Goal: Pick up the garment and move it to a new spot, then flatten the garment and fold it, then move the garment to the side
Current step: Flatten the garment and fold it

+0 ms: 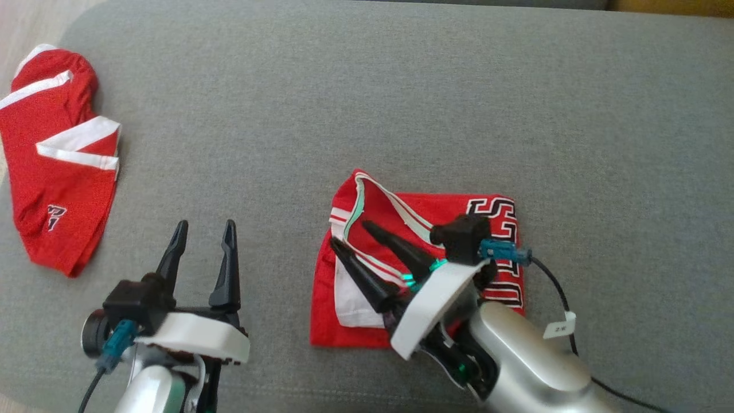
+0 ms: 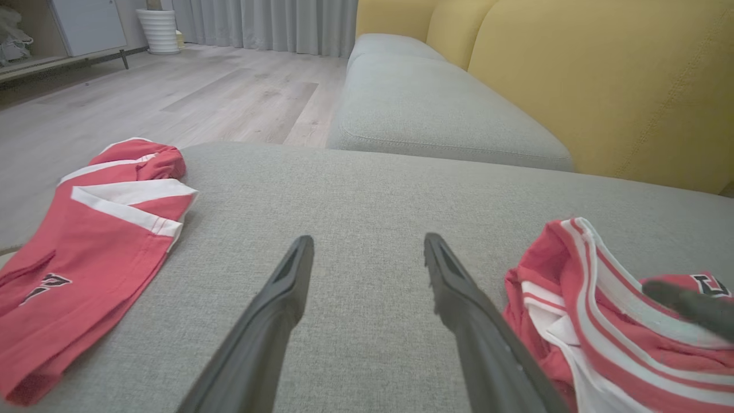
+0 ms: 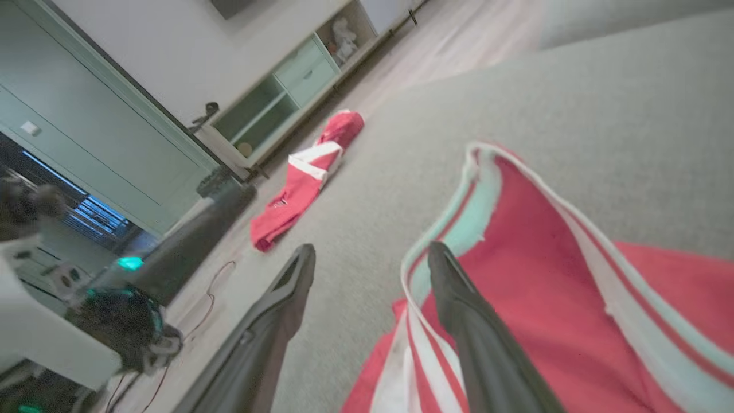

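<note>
Dark-fingered left gripper (image 1: pixel 206 225) is noted nearest, at the lower left, with jaws spread wide and nothing between them, held over bare cushion. Just to its right, the dark-fingered right gripper (image 1: pixel 349 232) is noted with jaws likewise spread; nothing is pinched. One finger is seen over the garment's striped edge, the other over the cushion just beside that edge. Whether either touches the cloth cannot be told.

Under and beyond the right gripper, the red jersey garment with white trim and black lettering (image 1: pixel 441 209) is found on the grey woven sofa cushion (image 1: pixel 401 86), right of the middle and toward the near side. It is gathered into a compact, roughly square packet. Neck trim is raised at the far left corner and a white inner layer is exposed at the left side, so the fold is judged rough but made.

Pick-up, flattening and folding are judged done. The move to the side is judged not yet done: the packet lies unheld.

Farther off, at the cushion's left edge and well apart, a second red garment with white bands (image 1: pixel 57 172) is seen loosely folded; its part in the task cannot be told. Beyond, a yellow upholstered backrest (image 2: pixel 602 86) and a pale wooden floor (image 2: pixel 200 97) are noted.
</note>
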`<state>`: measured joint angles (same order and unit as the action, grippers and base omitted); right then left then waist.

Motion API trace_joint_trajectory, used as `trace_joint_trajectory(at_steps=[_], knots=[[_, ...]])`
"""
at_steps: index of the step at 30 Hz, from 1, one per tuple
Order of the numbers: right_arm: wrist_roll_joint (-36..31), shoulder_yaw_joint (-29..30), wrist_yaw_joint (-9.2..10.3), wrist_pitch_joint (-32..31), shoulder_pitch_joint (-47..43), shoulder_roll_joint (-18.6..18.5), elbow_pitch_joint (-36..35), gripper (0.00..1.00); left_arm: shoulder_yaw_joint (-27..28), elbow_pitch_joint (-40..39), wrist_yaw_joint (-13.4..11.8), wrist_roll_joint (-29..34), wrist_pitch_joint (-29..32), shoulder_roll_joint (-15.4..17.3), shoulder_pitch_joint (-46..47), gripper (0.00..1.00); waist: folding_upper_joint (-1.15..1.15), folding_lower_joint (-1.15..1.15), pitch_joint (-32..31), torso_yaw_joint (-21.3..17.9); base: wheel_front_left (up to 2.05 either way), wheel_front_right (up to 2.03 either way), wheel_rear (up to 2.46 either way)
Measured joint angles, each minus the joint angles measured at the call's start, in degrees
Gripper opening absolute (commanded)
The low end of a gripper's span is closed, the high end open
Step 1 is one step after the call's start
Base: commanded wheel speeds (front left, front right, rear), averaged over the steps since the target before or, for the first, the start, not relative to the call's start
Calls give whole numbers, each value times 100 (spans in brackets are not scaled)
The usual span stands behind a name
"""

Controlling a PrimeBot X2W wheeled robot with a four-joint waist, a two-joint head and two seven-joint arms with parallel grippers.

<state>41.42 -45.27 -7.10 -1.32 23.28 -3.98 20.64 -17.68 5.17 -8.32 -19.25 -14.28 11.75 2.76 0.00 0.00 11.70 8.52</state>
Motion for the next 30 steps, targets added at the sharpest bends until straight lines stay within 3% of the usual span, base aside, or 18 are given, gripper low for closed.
trace_joint_trajectory(at_steps=[6, 12, 17, 22, 30], knots=[[-58, 88, 0, 705, 254, 0, -617, 100, 18, 40, 30, 2, -1, 0, 40, 100, 0, 0, -36, -160, 0, 0, 0], [-1060, 1719, 0, 958, 52, -100, -929, 100, 44, 0, -11, 51, -1, 1, 38, 100, 0, 0, -162, -337, 0, 0, 0], [-2033, 3062, 0, 723, -851, -399, -1437, 100, 81, -90, -31, 51, -1, 10, 6, 100, 0, 0, -253, -452, 0, 0, 0], [-2648, 3952, 0, 432, -1720, -430, -2061, 100, 82, -109, -30, 51, 0, 52, -36, 100, 0, 0, -309, -519, 0, 0, 0], [-2896, 4376, 0, 110, -2650, -352, -2795, 100, 74, -79, -26, 43, 5, 75, -185, 100, 0, 0, -442, -562, 0, 0, 0]])
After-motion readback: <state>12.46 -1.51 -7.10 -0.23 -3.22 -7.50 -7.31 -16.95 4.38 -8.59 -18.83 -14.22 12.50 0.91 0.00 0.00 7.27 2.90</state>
